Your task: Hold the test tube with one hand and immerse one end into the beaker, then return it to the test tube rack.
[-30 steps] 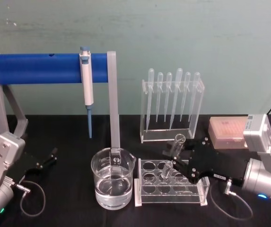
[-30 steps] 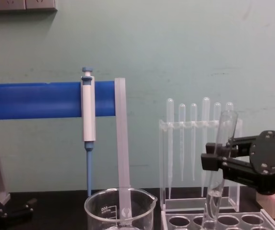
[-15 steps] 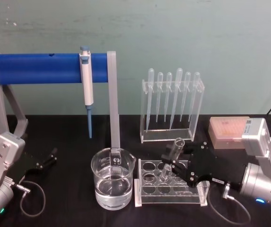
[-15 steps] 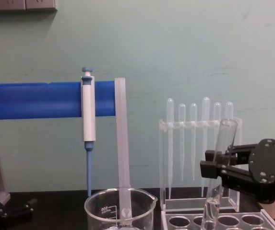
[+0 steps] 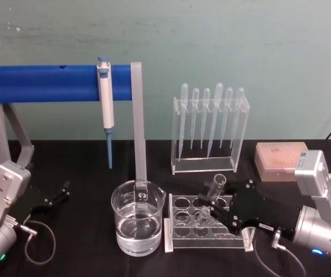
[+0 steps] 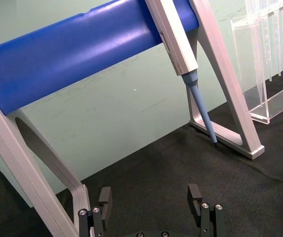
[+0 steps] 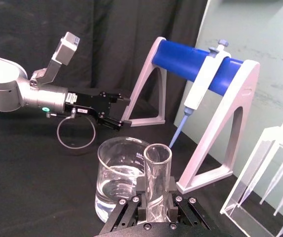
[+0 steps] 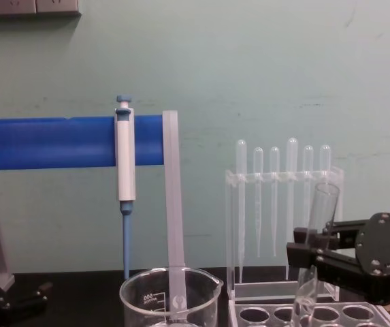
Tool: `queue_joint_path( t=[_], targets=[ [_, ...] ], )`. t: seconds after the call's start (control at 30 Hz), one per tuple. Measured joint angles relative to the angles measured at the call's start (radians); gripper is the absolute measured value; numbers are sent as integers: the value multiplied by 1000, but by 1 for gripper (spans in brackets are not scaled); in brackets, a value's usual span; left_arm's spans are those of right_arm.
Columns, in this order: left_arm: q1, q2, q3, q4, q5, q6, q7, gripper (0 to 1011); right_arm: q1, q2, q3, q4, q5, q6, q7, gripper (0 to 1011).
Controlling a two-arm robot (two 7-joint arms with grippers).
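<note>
Beaker (image 5: 138,224) on bench (image 5: 84,173), left of tube rack (image 5: 207,224). Test tube (image 5: 210,199) tilted over rack, in right claw (image 5: 208,206). Pipette stand (image 5: 210,130) behind rack. Pipettor (image 5: 106,107) hangs on frame (image 5: 61,83) behind beaker. Left claw (image 5: 64,190) far left.

The test tube (image 8: 315,252) bottom is cut off by the chest view's lower edge.
</note>
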Motion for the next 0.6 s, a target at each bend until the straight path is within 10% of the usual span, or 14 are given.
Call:
queue_joint_path(
  t=[0.6],
  targets=[
    [0,0,0,0,0,0,0,1000,-15,-2,-4,3,-1,32,-14,226]
  ],
)
